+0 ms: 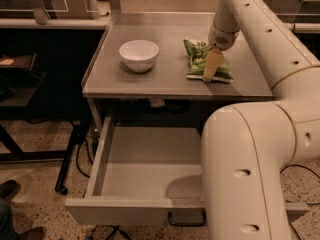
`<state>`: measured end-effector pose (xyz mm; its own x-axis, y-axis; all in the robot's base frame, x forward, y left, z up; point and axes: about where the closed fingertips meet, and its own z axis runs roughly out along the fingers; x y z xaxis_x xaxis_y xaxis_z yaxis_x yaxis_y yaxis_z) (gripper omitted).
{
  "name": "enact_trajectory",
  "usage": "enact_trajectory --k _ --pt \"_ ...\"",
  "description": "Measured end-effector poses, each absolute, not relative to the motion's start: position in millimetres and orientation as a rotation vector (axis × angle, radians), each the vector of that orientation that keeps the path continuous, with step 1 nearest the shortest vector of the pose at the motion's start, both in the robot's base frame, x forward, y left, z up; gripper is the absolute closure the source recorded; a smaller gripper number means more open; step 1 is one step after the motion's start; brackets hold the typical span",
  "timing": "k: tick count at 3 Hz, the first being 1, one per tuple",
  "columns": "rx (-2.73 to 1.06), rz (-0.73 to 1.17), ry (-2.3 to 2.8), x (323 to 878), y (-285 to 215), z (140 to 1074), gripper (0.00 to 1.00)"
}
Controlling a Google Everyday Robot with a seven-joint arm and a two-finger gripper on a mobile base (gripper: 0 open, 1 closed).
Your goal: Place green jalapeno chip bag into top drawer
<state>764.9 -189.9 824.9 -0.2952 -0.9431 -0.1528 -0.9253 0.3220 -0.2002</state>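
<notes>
gripper (210, 73) down over green jalapeno chip bag (198, 52) on worktop (165, 80), near white bowl (138, 54). cannot tell if it's open or closed. top drawer (148, 151) stands open below.

Robot test lab or workshop, not a home.
We note a bare grey metal table (150, 84) with its top drawer (145, 154) open, speckled hard floor (30, 204), loose cables (80, 154) and dark benches (15, 96) left. The gripper (211, 70) is down at the green jalapeno chip bag (197, 51), far right.
</notes>
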Motion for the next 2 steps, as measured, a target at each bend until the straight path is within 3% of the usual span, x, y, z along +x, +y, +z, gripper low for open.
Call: enact_trajectory --k 2 --pt "-1.691 -0.112 2.339 768.6 -188.7 825.3 0.66"
